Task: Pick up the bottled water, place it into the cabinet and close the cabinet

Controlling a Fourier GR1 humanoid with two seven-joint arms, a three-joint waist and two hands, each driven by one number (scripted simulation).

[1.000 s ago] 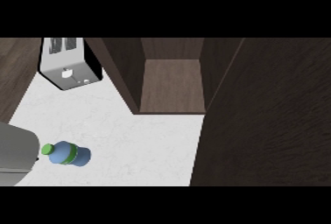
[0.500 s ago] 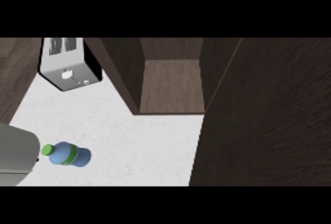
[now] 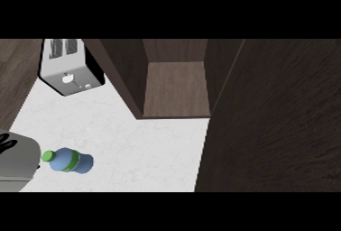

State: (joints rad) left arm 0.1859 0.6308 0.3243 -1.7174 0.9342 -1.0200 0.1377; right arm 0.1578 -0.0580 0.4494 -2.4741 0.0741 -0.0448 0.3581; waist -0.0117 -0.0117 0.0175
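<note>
The bottled water (image 3: 72, 161), a blue bottle with a green cap and a green band, stands upright on the white counter (image 3: 133, 144) at the lower left. A grey rounded object stands at the left edge right beside the cap. Only a black sliver of the left hand (image 3: 5, 145) shows at the frame's edge. The dark wood cabinet (image 3: 177, 88) stands open at the top centre, with a bare brown shelf inside. Its open door (image 3: 273, 117) fills the right side. The right hand does not show.
A silver toaster (image 3: 66, 67) stands at the upper left, next to the cabinet's left wall. A dark wood surface borders the counter along the far left.
</note>
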